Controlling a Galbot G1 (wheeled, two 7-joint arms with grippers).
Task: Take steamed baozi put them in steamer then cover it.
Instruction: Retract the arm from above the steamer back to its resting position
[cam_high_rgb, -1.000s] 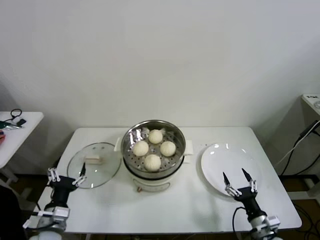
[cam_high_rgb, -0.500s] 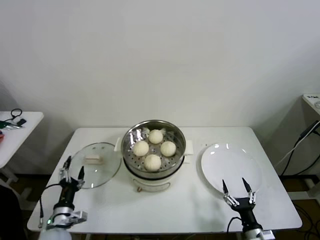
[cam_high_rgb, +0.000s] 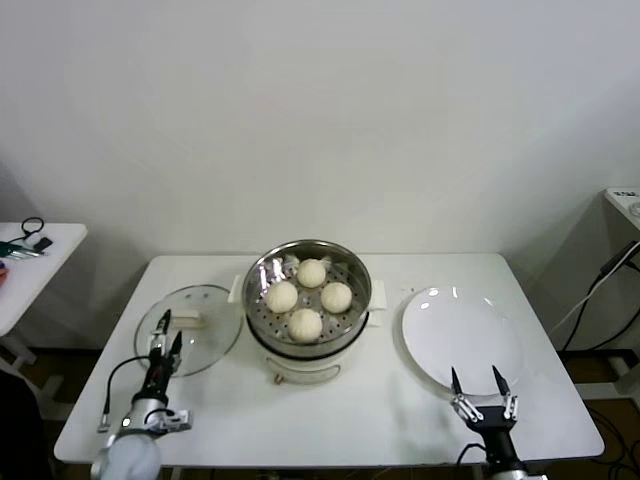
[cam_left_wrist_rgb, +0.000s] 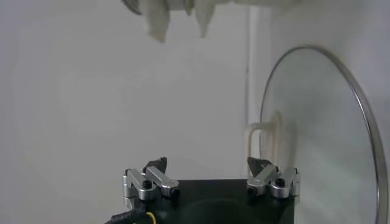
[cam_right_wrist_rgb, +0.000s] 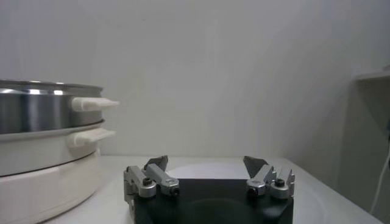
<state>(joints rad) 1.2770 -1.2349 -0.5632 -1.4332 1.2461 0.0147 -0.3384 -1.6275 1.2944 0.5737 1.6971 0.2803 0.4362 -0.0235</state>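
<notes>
Four cream-white round dough buns (cam_high_rgb: 308, 297) sit in the shiny round steel steamer pot (cam_high_rgb: 307, 306), w/ the clear round glass lid (cam_high_rgb: 190, 329) flat on the white surface (cam_high_rgb: 330, 400) beside it. Left hand (cam_high_rgb: 160, 348) open at lid's near rim; right hand (cam_high_rgb: 482, 384) open, empty, near white plate (cam_high_rgb: 462, 337). Risk: rim grab off the handle (cam_high_rgb: 187, 320), so slick glass slips or tilts, clipping pot/buns.

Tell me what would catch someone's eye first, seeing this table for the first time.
First the shiny steamer at the table's centre, uncovered, with four steamed baozi on its perforated tray. The cover lies flat on the table to the robot's left of it, with the open left pincer above its near edge. To the right sits a bare white plate, the open right pincer at its near rim.
</notes>
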